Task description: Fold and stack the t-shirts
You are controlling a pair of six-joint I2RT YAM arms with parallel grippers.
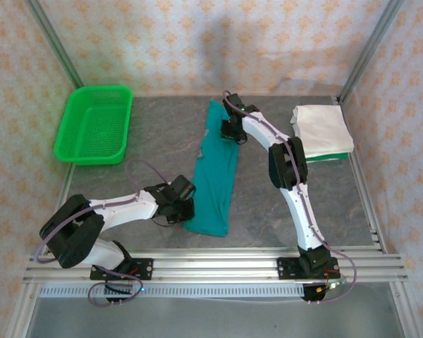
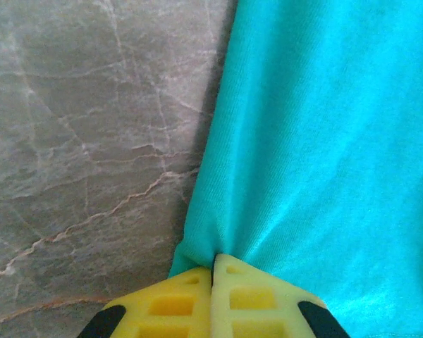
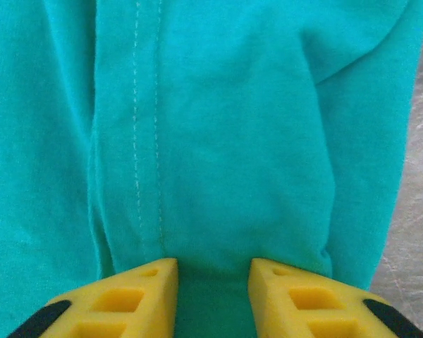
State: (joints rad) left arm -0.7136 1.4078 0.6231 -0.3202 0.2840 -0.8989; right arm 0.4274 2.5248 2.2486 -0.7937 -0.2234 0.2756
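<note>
Top view: a teal t-shirt lies on the grey marbled surface, already folded lengthwise into a narrow strip. Its long axis runs from upper centre of the frame down to lower centre, leaning slightly left toward the bottom.

The left hand is at the strip's lower end, on its left edge. In the left wrist view its yellow fingers are pressed together w/ a pinch of teal cloth caught btwn the tips, right at the shirt's edge. Bare surface fills the left of that frame and the shirt fills the right.

The right hand is at the strip's upper end, toward its right side. In the right wrist view its fingers stand apart w/ teal cloth in the gap, and a stitched hem runs up the frame just above them. It is not closed on the cloth.

So each hand sits at one end of the long axis, left at the low end and right at the top. The likely next move is a crosswise fold bringing one end over the other. That probably needs the right hand to close first.

At upper right, folded white t-shirts sit on a green t-shirt, well apart from the strip and nearer the right arm. A green mesh basket is at upper left.
</note>
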